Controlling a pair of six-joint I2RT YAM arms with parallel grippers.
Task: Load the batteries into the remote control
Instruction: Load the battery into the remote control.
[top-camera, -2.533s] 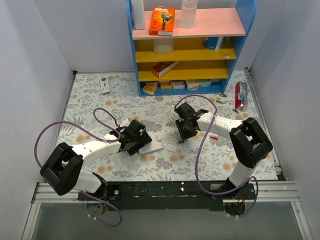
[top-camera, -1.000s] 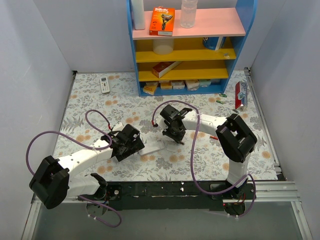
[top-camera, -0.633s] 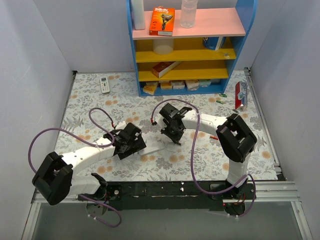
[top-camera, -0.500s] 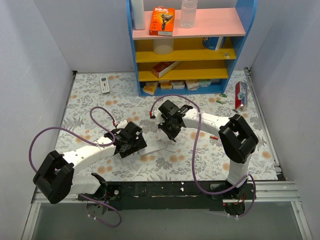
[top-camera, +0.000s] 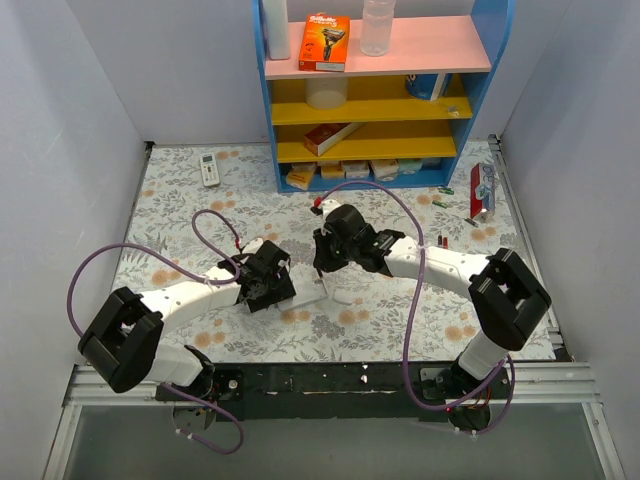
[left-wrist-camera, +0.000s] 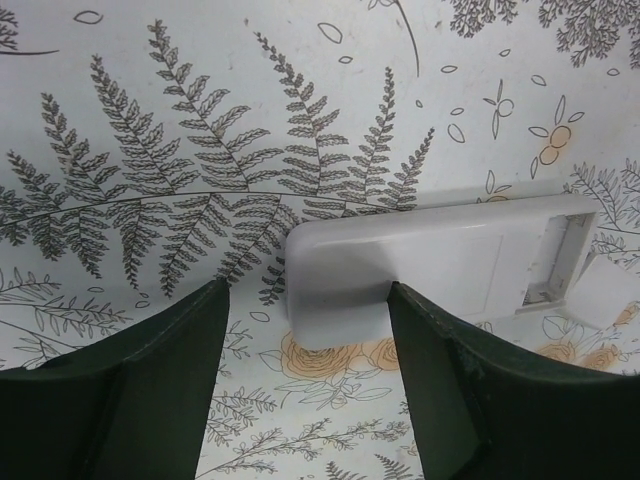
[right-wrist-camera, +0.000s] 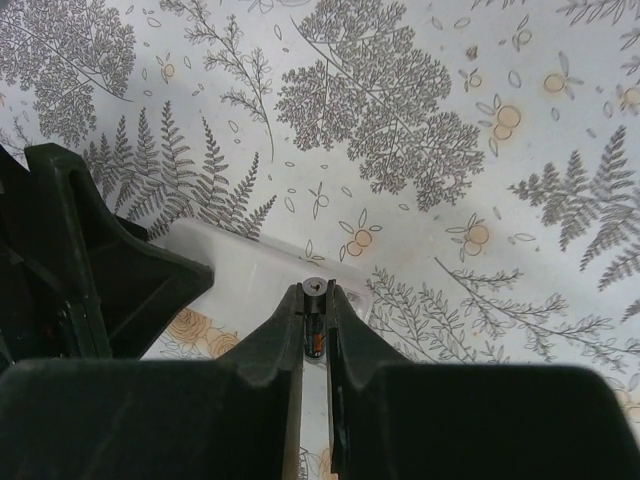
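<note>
The remote control (left-wrist-camera: 440, 265) is a white bar lying flat on the flowered table, its battery bay (left-wrist-camera: 558, 258) open at the far end. Its near end sits between the fingers of my left gripper (left-wrist-camera: 307, 292). That gripper is open: the right finger (left-wrist-camera: 440, 380) is against the remote's edge and a gap shows on the left side. My right gripper (right-wrist-camera: 316, 296) is shut on a slim battery (right-wrist-camera: 315, 325), dark with an orange mark here, tip down over the remote control (right-wrist-camera: 245, 262). From above, the two grippers (top-camera: 270, 287) (top-camera: 323, 266) flank the remote control (top-camera: 308, 293).
A loose white cover piece (left-wrist-camera: 612, 300) lies beside the remote's open end. A blue shelf unit (top-camera: 380, 95) stands at the back. A small buttoned remote (top-camera: 209, 168) lies at the back left, and a red pack (top-camera: 482, 190) with small green bits sits at the right.
My left gripper's fingers have narrowed around the remote's near end. My right arm has swung and brought the held battery over the remote.
</note>
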